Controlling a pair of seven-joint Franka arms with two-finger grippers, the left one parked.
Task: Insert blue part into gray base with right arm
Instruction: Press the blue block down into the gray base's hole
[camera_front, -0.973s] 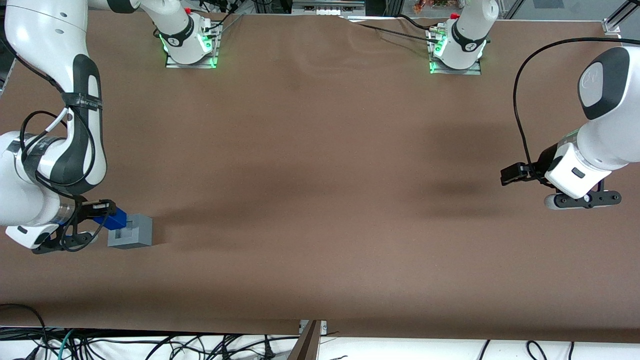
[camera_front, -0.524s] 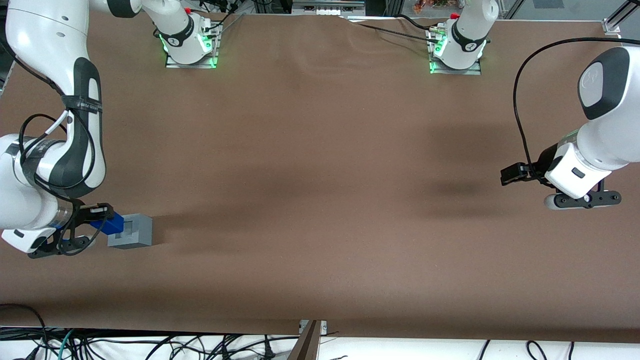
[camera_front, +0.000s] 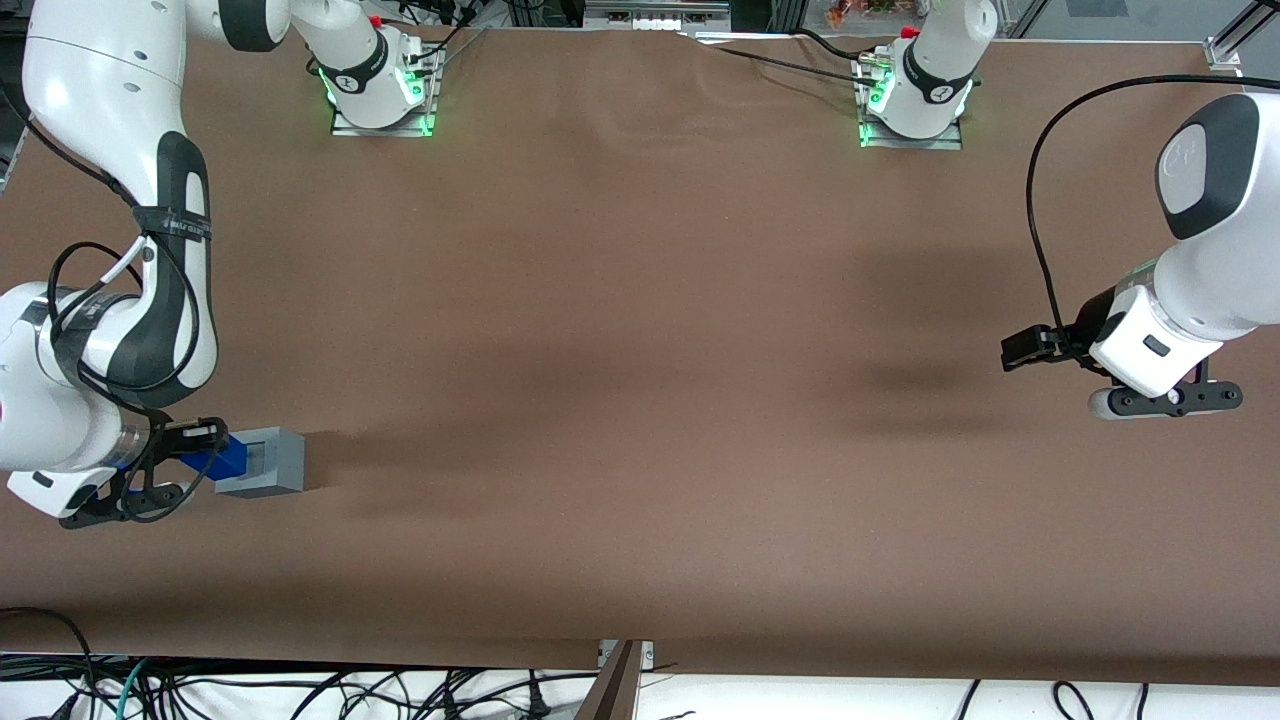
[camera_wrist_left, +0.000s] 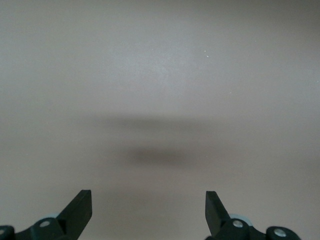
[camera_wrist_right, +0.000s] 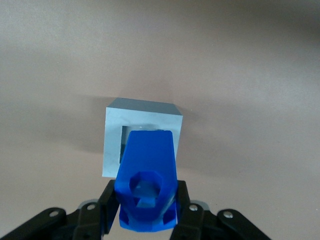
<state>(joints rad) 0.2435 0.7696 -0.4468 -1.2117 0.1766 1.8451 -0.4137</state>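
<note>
While the right arm (camera_front: 120, 330) reaches low over the brown table (camera_front: 640, 400) at its own end, its gripper (camera_wrist_right: 146, 220) is clenched on the blue part (camera_wrist_right: 146, 185), one black finger on each side. The part's narrower end points into the square recess (camera_wrist_right: 131, 142) of the gray base (camera_front: 265, 462), which sits on the table just beside the gripper.

Gripper (camera_wrist_right: 145, 212): low at the working arm's end of the table (camera_front: 640, 420), clamped on blue part (camera_wrist_right: 146, 182). Obstacle: gray base (camera_wrist_right: 142, 142) at its 12 o'clock, recess facing it. Surrounding brown tabletop passable.
</note>
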